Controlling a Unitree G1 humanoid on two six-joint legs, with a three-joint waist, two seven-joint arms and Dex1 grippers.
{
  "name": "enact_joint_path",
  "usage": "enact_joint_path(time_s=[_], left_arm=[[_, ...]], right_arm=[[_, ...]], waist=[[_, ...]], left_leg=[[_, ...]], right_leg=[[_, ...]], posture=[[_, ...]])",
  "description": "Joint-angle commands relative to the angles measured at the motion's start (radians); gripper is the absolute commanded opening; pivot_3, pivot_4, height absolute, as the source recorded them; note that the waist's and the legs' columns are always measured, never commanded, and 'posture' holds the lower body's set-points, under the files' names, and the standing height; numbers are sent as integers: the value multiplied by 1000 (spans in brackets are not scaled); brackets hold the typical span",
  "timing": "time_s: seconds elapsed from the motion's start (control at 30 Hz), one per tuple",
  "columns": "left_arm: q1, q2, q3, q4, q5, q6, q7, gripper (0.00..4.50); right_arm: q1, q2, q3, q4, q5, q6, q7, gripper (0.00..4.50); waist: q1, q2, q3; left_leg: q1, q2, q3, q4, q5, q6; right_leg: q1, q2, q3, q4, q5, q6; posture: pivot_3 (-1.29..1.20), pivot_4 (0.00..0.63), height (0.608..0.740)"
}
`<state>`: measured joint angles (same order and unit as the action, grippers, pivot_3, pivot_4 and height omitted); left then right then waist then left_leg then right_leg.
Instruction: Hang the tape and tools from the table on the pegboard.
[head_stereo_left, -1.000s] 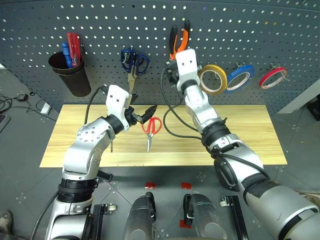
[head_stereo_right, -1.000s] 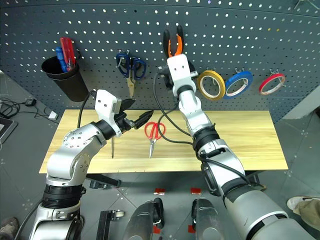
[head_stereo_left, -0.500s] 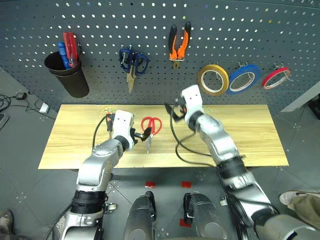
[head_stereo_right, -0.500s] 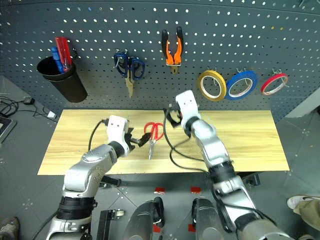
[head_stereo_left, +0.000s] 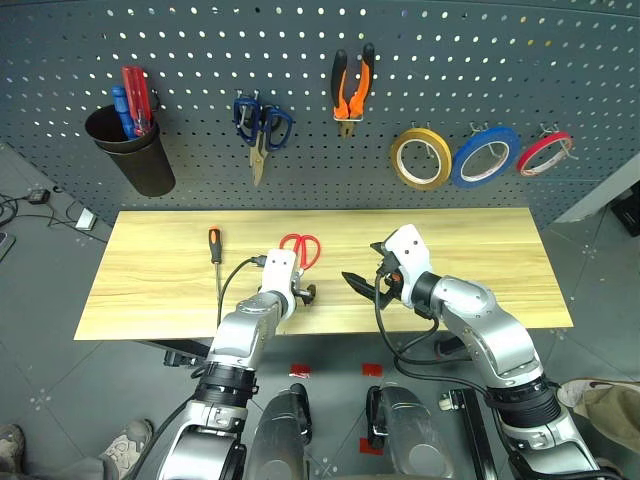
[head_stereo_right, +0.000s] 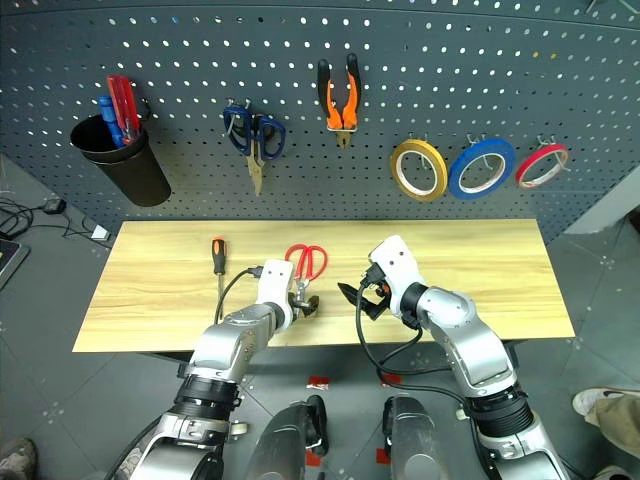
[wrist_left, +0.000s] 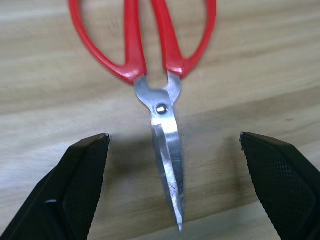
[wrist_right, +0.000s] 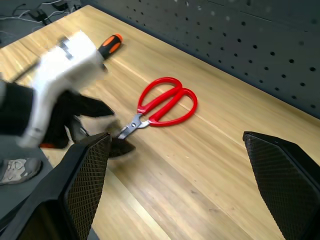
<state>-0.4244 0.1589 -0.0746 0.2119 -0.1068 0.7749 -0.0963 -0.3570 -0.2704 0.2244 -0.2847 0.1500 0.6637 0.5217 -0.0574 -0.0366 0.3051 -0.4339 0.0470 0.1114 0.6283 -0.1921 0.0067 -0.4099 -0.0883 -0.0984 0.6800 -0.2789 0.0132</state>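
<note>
On the table, the screwdriver lies left of the red scissors. The left gripper sits spread wide and empty over the scissors' blade tips, a finger on either side. Right of the scissors, the right gripper hovers apart, also wide and empty. Pliers and blue tape hang on the pegboard.

My right gripper spreads wide over the table, where red-handled scissors lie; my left gripper sits at their blades, screwdriver beyond.
</note>
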Motion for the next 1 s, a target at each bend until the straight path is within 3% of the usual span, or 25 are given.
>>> enact_joint_path(time_s=[0.03, 0.17, 0.27, 0.6, 0.67, 0.9, 1.0], left_arm=[[-30, -2, -24, 87, 49, -42, 7, 4386], [-44, -21, -9, 173, 56, -19, 10, 4386], [-43, -34, 21, 207, 37, -11, 0, 3878], [-47, -57, 98, 239, 3, -2, -49, 771], [-48, -54, 100, 241, 5, -5, -62, 330], [12, -33, 82, 136, 13, -31, -109, 330], [101, 10, 35, -40, 53, -145, -131, 330]], right_arm=[[-4, -6, 4, -50, 23, 1, 16, 4487], [1, -16, 4, -54, 35, 9, 32, 4487], [2, -29, 6, -54, 38, 8, 41, 4500], [-31, -63, 5, -62, 20, -3, 26, 4500], [-34, -68, 7, -71, 20, -1, 24, 4500], [-30, -72, 5, -95, 0, -11, -4, 4500], [-16, -82, 6, -141, -22, -61, -12, 4500]], waist=[[1, 0, 0], [0, 0, 0], [0, 0, 0], [0, 1, -2], [1, 1, -2], [-1, 1, -2], [-2, 1, -2]], left_leg=[[0, 0, 0, 0, 1, -1], [0, 0, 0, 0, 1, -2], [1, 0, 0, 0, 1, -1], [1, -1, 0, 0, 0, -1], [1, -1, -1, 0, 0, -1], [2, -1, 0, 0, 0, -1], [2, -1, 0, 0, 0, -2]], right_leg=[[0, 0, 0, 0, 0, 0], [0, 0, 0, -1, 0, 0], [1, 0, 0, -1, 0, 0], [2, -1, -1, 0, -1, 1], [3, -1, -2, -1, -1, 1], [3, -1, -1, -1, -1, 1], [3, -1, -1, -1, 0, 1]], posture=[[-194, 307, 740], [-198, 305, 740], [-203, 302, 740], [-217, 297, 740], [-217, 297, 740], [-227, 293, 740], [-232, 290, 740]])
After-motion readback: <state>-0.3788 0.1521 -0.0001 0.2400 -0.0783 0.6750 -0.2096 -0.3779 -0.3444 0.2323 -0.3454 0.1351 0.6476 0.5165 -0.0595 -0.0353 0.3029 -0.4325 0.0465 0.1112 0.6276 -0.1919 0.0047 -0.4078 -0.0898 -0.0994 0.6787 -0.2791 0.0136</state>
